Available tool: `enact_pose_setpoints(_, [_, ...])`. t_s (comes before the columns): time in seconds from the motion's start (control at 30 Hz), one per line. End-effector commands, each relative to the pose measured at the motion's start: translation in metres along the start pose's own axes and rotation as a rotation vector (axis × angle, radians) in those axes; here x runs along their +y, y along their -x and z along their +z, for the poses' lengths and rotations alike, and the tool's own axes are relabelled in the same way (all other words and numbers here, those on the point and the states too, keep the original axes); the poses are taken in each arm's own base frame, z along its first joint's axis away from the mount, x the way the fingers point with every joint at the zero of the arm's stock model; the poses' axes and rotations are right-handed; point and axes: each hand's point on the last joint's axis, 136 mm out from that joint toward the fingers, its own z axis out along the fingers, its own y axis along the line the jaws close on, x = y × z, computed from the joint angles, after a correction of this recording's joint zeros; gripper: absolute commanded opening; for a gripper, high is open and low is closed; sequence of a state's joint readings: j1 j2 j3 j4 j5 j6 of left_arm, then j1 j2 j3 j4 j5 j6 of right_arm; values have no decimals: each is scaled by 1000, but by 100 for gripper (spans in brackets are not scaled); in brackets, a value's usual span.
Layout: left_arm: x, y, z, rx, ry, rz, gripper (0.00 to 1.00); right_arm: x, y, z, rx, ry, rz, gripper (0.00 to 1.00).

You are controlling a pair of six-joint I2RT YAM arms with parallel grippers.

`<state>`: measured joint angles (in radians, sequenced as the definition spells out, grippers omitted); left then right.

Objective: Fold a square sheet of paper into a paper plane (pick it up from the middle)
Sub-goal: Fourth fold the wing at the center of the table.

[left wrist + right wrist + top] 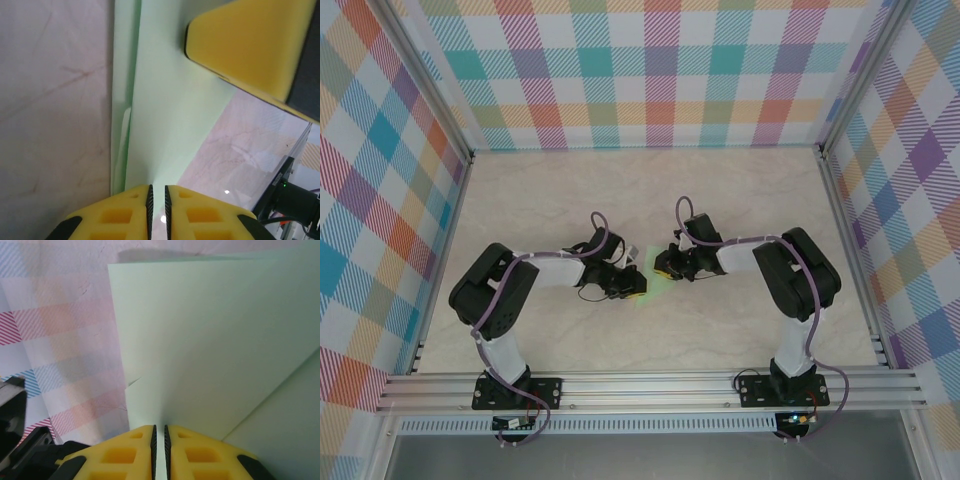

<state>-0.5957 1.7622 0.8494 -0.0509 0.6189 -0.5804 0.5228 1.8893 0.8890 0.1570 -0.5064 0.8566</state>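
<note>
A pastel plaid wall [380, 200] closes the left side of a pale, marble-patterned table [740, 200], and a matching back wall [640, 70] runs behind it. An aluminium rail [650, 390] crosses the near edge, where both arm bases are bolted.

The black left arm [500, 290], trailing a purple cable [595, 225], reaches in towards the table's middle. The left gripper [623, 287] has yellow pads with a thin slit between them. In its wrist camera the paper's lower edge meets the fingertips [135, 200], but bare table shows through the slit further down. Whether it pinches the paper cannot be told.

The square sheet of paper [642, 290] sits between the two grippers near the middle of the table. It is pale green, plain, and folded into overlapping layers [165, 115].

The right gripper [665, 267] faces the left one, close beside it. Its jaws are nearly closed, and the paper [210, 340] lies beneath them, not gripped. The right arm [800, 275] bends back to its base, with another plaid wall [910, 200] beyond.
</note>
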Motion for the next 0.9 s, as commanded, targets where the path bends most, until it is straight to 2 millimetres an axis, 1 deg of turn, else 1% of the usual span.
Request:
enact_pose_setpoints(0.0, [-17,-14,-14,38,-23,-1,18,-36,-12,9,23,-94,63,15])
enact_pose_setpoints(0.1, [-27,-11,-14,39,-67,-5,18,-36,-12,9,22,-94,63,15])
enact_pose_setpoints(0.17, [-28,-9,-12,41,-75,-11,18,-36,-12,9,24,-96,66,15])
enact_pose_setpoints(0.27, [-26,-10,-3,71,-96,-27,18,-37,-12,9,24,-96,66,15])
enact_pose_setpoints(0.4, [-5,-18,10,106,-47,-74,18,-39,-13,10,29,-101,69,15])
enact_pose_setpoints(0.57, [17,-37,13,133,-7,-106,17,-43,-15,11,32,-108,72,15])
enact_pose_setpoints(0.6, [21,-44,13,149,-5,-114,17,-43,-15,11,32,-110,74,15])
enact_pose_setpoints(0.73, [32,-65,12,192,-7,-136,16,-44,-16,11,34,-115,72,15])
enact_pose_setpoints(0.87, [37,-76,4,202,15,-127,16,-44,-16,10,33,-119,73,16])
